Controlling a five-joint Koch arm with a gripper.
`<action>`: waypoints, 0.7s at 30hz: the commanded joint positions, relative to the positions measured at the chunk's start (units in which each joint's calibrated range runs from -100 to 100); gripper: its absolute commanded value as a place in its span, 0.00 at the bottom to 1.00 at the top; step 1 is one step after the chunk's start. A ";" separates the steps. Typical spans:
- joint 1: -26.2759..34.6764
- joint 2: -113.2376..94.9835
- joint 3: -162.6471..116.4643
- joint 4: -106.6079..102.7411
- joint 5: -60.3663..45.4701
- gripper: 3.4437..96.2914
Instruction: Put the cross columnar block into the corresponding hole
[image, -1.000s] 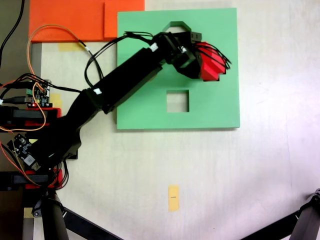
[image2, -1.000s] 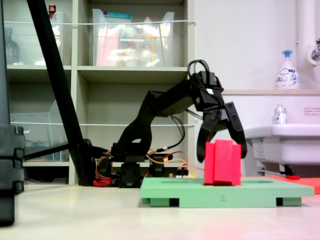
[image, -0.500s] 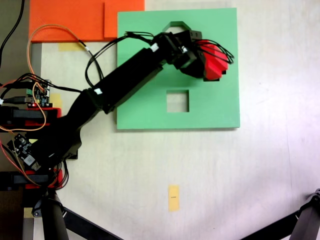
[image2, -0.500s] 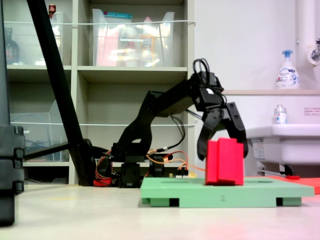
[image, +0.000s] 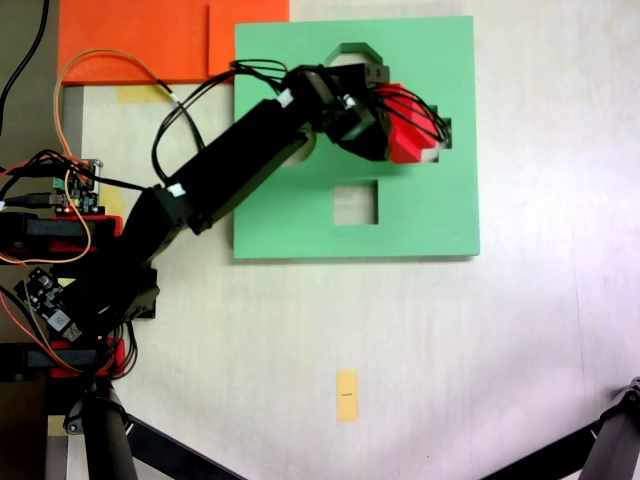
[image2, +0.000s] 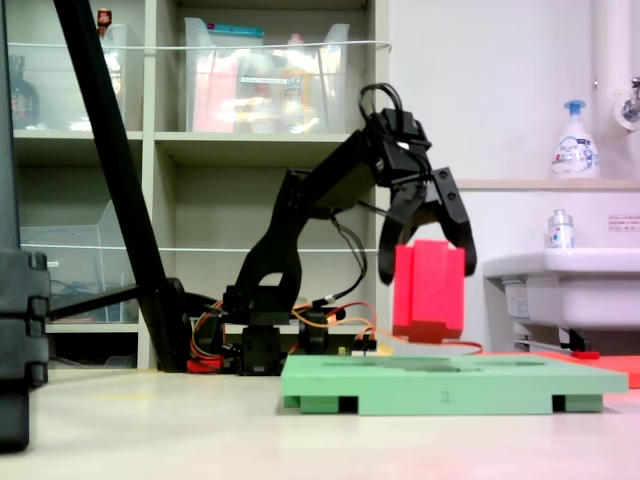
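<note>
I see my gripper (image2: 425, 255) clamped on the red block (image2: 430, 288), holding it clear above the green board (image2: 450, 385), near the board's far right edge by the cross-shaped hole (image: 440, 135).

Clear air shows between the cross columnar block (image2: 431, 289) in my end effector (image2: 424, 245) and the green board (image2: 450, 383) in the second exterior view. The plus-shaped hole (image: 440, 133) is partly covered by the block in the first exterior view. The surface (image: 540, 300) toward the first exterior view's right lies open.
</note>
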 joint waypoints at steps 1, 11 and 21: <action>0.05 -1.20 2.51 0.04 0.34 0.39; 0.34 7.04 2.51 0.04 0.29 0.39; -0.39 14.03 2.61 7.45 -0.54 0.39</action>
